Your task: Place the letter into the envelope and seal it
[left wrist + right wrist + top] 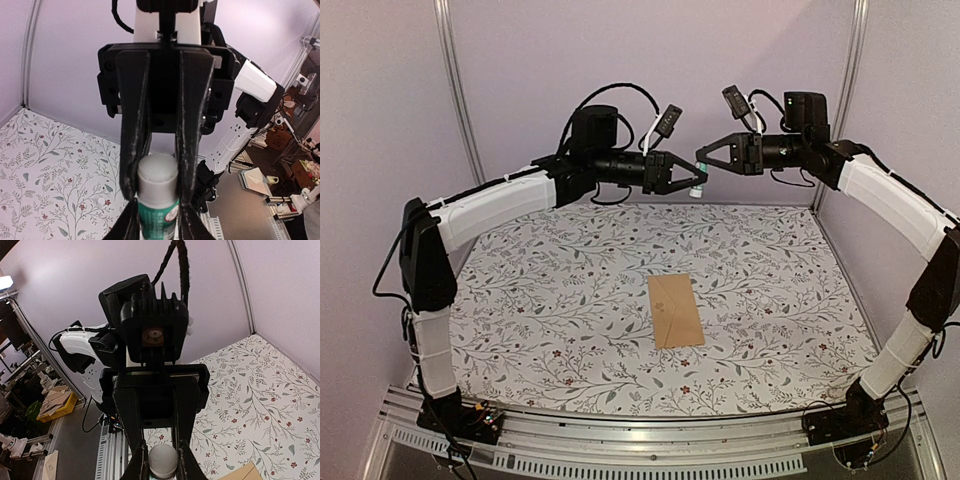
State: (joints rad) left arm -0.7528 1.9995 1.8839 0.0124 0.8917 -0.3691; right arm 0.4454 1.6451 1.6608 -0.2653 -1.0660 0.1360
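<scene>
The tan envelope [675, 310] lies flat on the floral table, flap closed; its corner shows in the right wrist view [246, 473]. The letter is out of view. Both arms are raised above the table's far edge and meet at a green glue stick [698, 188]. My left gripper [691, 185] is opening around its green body [158, 220]. My right gripper [704, 160] is shut on its white cap [157, 175], which also shows in the right wrist view [162, 461]. The cap is on.
The floral tablecloth [550, 290] covers the table. Lilac walls with metal posts [455, 90] close the back and sides. An aluminium rail [640, 440] runs along the near edge, carrying both arm bases.
</scene>
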